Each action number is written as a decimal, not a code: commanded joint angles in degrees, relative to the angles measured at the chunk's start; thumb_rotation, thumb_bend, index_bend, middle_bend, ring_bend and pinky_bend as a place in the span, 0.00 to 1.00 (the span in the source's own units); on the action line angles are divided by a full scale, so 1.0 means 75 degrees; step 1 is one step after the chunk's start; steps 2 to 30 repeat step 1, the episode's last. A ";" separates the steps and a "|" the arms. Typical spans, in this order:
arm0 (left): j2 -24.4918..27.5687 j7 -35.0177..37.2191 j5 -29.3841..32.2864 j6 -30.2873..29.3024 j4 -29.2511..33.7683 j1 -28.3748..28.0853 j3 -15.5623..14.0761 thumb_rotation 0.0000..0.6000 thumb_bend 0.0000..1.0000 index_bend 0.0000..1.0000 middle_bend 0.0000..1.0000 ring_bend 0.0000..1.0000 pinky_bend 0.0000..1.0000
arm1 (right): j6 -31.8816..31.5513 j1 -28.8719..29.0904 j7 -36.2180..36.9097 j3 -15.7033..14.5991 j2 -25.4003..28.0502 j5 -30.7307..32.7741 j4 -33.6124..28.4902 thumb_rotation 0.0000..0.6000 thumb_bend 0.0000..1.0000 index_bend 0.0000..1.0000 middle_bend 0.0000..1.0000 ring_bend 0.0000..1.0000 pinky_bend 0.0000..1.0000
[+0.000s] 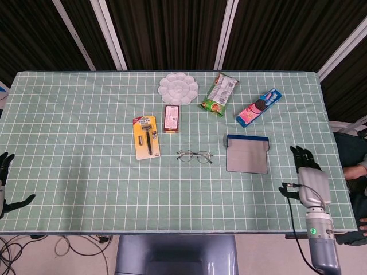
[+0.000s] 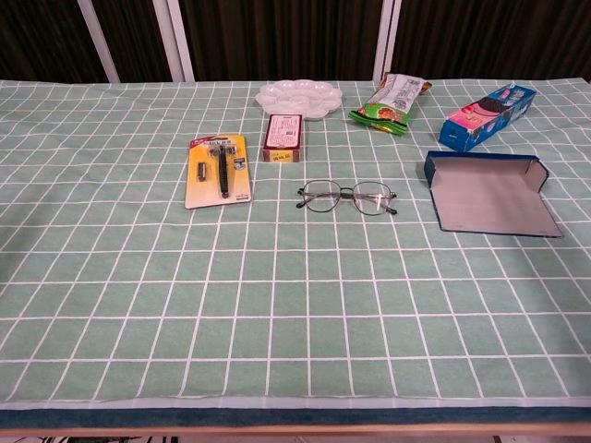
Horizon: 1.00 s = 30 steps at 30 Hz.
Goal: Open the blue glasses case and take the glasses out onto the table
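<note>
The blue glasses case (image 1: pixel 247 153) (image 2: pixel 488 192) lies open and flat on the green checked cloth, its grey inside empty. The thin-framed glasses (image 1: pixel 194 156) (image 2: pixel 347 197) rest on the cloth just left of the case, apart from it. My right hand (image 1: pixel 308 177) hovers near the table's right front edge, well right of the case, fingers spread and holding nothing. My left hand (image 1: pixel 7 180) shows only at the far left edge of the head view, off the table, fingers apart and empty. Neither hand appears in the chest view.
A razor on a yellow card (image 1: pixel 145 136) and a red box (image 1: pixel 171 118) lie left of the glasses. At the back are a white palette (image 1: pixel 178 88), a green snack bag (image 1: pixel 219 94) and a blue cookie pack (image 1: pixel 259 107).
</note>
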State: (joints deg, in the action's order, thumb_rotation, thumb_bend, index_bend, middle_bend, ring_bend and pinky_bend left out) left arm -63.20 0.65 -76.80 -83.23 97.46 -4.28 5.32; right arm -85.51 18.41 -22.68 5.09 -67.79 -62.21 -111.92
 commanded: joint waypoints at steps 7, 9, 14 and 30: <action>0.0014 -0.0112 -0.0018 -0.0012 -0.0051 0.0012 -0.0031 1.00 0.04 0.00 0.00 0.00 0.00 | -0.0157 -0.0556 0.0468 -0.0520 0.0347 -0.0793 0.0565 1.00 0.03 0.00 0.00 0.00 0.22; 0.0014 -0.0112 -0.0018 -0.0012 -0.0051 0.0012 -0.0031 1.00 0.04 0.00 0.00 0.00 0.00 | -0.0157 -0.0556 0.0468 -0.0520 0.0347 -0.0793 0.0565 1.00 0.03 0.00 0.00 0.00 0.22; 0.0014 -0.0112 -0.0018 -0.0012 -0.0051 0.0012 -0.0031 1.00 0.04 0.00 0.00 0.00 0.00 | -0.0157 -0.0556 0.0468 -0.0520 0.0347 -0.0793 0.0565 1.00 0.03 0.00 0.00 0.00 0.22; 0.0014 -0.0112 -0.0018 -0.0012 -0.0051 0.0012 -0.0031 1.00 0.04 0.00 0.00 0.00 0.00 | -0.0157 -0.0556 0.0468 -0.0520 0.0347 -0.0793 0.0565 1.00 0.03 0.00 0.00 0.00 0.22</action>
